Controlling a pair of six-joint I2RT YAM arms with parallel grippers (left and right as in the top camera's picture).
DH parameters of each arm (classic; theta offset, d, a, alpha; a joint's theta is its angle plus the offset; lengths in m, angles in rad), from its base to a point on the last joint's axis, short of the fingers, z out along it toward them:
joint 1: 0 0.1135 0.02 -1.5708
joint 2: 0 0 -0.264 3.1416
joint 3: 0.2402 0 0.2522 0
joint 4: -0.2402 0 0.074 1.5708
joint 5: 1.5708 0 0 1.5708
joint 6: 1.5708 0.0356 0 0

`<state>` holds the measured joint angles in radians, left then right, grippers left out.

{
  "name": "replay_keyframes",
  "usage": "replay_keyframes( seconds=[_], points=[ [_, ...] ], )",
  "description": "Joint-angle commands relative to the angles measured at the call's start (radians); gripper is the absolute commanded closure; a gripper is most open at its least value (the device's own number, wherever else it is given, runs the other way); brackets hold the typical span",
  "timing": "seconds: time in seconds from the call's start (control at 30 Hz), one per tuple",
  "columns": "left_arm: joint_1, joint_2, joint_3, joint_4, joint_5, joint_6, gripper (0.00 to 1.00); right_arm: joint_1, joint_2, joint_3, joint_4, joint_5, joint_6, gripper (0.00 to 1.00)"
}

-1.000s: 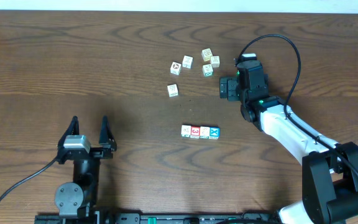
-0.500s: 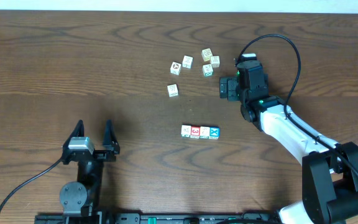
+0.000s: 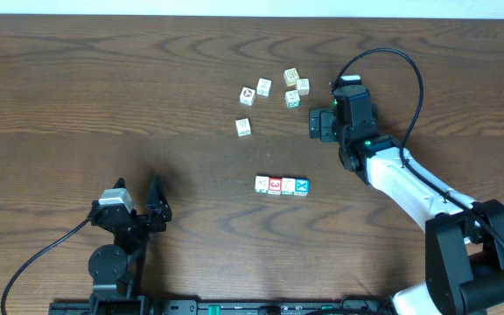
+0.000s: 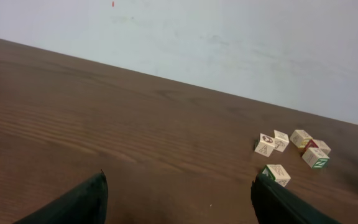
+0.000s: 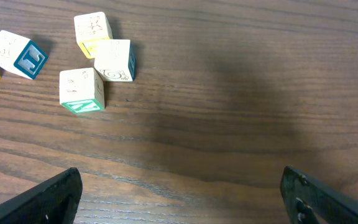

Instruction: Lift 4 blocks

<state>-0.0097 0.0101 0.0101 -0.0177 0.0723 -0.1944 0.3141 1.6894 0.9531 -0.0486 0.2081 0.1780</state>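
The 4 blocks [image 3: 282, 185] sit in a tight row on the table's middle: a white one [image 3: 262, 184] on the left, then a red one [image 3: 275, 185], another white one [image 3: 288, 185] and a blue one [image 3: 301, 185]. No gripper touches them. My left gripper [image 3: 136, 184] is open and empty near the front left, well left of the row. In its wrist view the gripper [image 4: 179, 199] has only bare wood between its fingers. My right gripper [image 3: 315, 123] hovers open behind and to the right of the row. Its wrist view shows the gripper [image 5: 182, 193] empty over bare wood.
Several pale loose cubes lie in a cluster [image 3: 278, 87] at the back, just left of my right gripper, with a single cube [image 3: 243, 127] nearer. The cluster [image 4: 294, 146] and the single cube [image 4: 276, 174] show ahead of my left gripper. Three of them [image 5: 95, 62] lie close ahead of my right gripper.
My left arm has drawn back toward the front edge and a little right, still open. The right arm and all the blocks have stayed put.
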Motion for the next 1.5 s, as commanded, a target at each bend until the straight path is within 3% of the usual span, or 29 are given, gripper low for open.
replay_keyframes(
  seconds=[0.0,0.37,1.47],
  points=[
    [-0.003,-0.009,-0.006,-0.049,0.022,-0.066,0.26,-0.005,0.000,0.015,0.000,0.012,-0.003,0.01],
    [-0.003,-0.009,-0.006,-0.053,0.022,0.002,0.26,-0.005,0.000,0.015,0.000,0.011,-0.003,0.01],
    [-0.003,-0.006,-0.006,-0.046,0.032,-0.002,0.26,-0.005,-0.037,0.014,-0.039,0.012,-0.003,0.01]
  ],
)
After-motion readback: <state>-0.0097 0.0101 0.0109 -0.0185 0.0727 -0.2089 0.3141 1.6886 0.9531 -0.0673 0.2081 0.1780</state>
